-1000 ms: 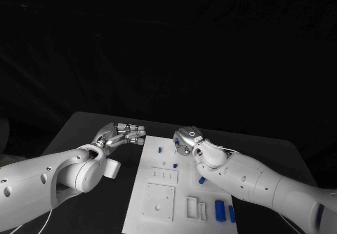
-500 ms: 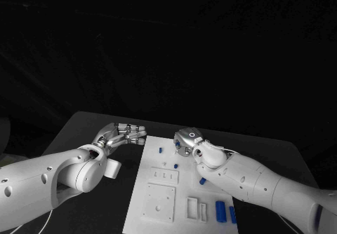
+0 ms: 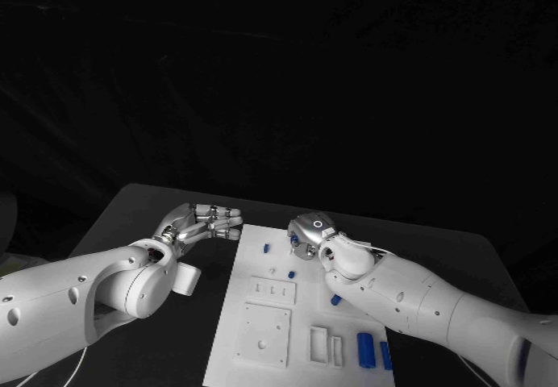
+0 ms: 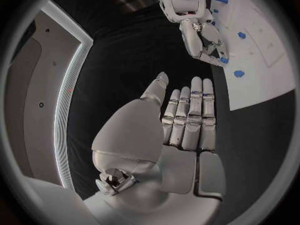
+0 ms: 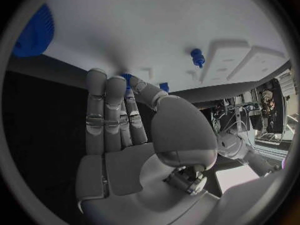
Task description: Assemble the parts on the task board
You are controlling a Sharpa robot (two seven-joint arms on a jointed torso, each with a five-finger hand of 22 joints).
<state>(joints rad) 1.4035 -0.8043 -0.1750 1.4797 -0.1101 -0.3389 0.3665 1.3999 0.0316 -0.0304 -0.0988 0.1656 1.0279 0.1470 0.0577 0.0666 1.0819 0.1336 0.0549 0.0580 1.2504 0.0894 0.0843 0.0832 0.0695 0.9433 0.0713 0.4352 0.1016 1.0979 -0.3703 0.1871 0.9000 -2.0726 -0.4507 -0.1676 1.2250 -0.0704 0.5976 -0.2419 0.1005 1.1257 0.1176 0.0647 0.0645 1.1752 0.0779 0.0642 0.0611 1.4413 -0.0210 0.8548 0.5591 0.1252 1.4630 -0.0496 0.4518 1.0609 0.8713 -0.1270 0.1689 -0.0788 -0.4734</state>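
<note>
The white task board (image 3: 270,334) lies in the middle of the black table. Small blue parts (image 3: 266,247) sit along its far end, and two blue cylinders (image 3: 365,348) lie at its near right. My right hand (image 3: 312,235) is over the board's far end, its thumb and a fingertip pinching a small blue part (image 5: 127,77), which also shows at those fingertips as the same blue part (image 4: 224,60). My left hand (image 3: 207,223) hovers over the table just left of the board, fingers straight and together (image 4: 190,117), holding nothing.
More blue pieces stand on the board: a peg (image 5: 197,57), a round blue part (image 5: 34,30) and a piece near the right edge (image 3: 335,299). White raised blocks and slots (image 3: 265,329) fill the board's near half. Bare black table lies on both sides.
My right hand has sunk slightly toward the board with the blue part at its fingertips. The left hand has stayed where it was.
</note>
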